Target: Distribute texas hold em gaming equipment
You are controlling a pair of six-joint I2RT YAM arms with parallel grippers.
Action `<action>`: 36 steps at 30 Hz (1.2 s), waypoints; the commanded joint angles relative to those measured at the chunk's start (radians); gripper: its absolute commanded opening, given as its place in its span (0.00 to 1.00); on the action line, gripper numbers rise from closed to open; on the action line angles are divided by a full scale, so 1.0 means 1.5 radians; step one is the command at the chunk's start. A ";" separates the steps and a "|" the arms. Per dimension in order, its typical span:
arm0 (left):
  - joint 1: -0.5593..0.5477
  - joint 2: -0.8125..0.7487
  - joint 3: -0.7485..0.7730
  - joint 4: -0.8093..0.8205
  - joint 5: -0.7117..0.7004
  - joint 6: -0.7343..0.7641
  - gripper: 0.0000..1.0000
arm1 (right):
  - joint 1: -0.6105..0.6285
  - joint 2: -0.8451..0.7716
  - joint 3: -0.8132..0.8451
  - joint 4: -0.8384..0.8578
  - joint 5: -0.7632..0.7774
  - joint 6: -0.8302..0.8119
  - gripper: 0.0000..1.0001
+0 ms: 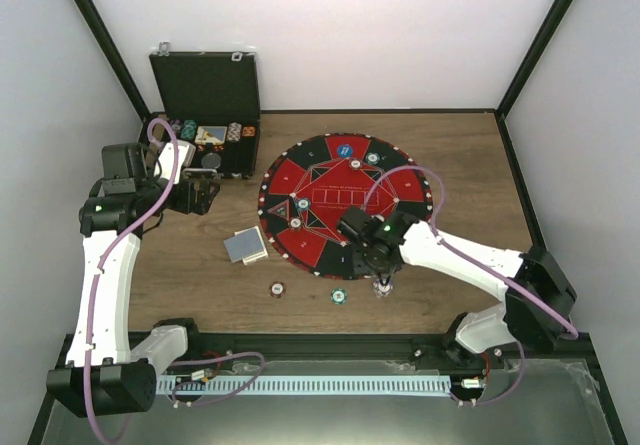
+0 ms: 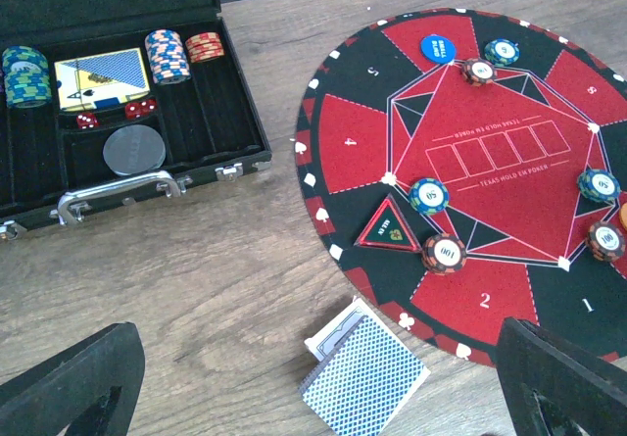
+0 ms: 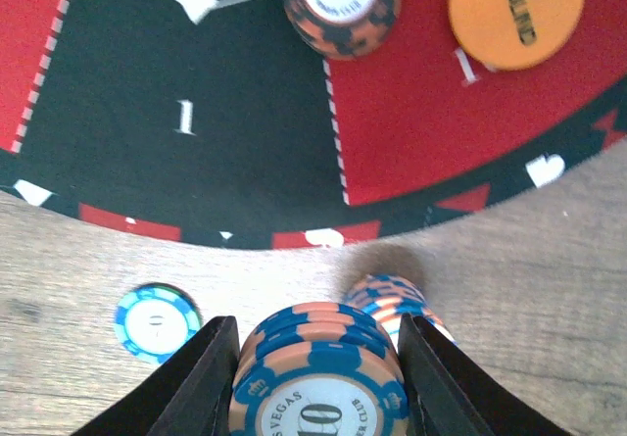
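Top view, left gripper (image 1: 200,197): up by the front of the open black case (image 1: 205,85); can't read its fingers from here.
Top view, right gripper (image 1: 383,283): pointing down at the wood, just off the near rim of the round mat (image 1: 300,180).
Top view, playing cards (image 1: 245,246): a small pile on the table, just beside the mat's left edge and between the two arms.
Left wrist, fingers (image 2: 78,382): spread wide with nothing gripped. The card pile lies on the wood below, closer to the right finger and touching neither.
Left wrist, blue disc (image 2: 437,47): on the mat's far side, well away from the fingers.
Right wrist, chip stack (image 3: 318,377): blue-and-orange, squarely between the fingers, which press on its sides. It's clamped.
Right wrist, second stack (image 3: 392,299): just behind the held one, on the wood, outside the grip.
Right wrist, light-blue chip (image 3: 157,321): flat on the wood, left of the fingers and apart from them.
Right wrist, orange disc (image 3: 516,5): on a red section of the mat, well ahead of the fingertips.
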 commanded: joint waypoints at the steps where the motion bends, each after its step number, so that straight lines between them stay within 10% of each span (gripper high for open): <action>1: 0.004 -0.007 0.011 0.006 0.006 -0.001 1.00 | 0.006 0.045 0.070 -0.019 0.009 -0.030 0.23; 36: 0.004 -0.002 0.021 -0.001 0.000 -0.005 1.00 | 0.046 0.537 0.513 0.091 -0.029 -0.121 0.23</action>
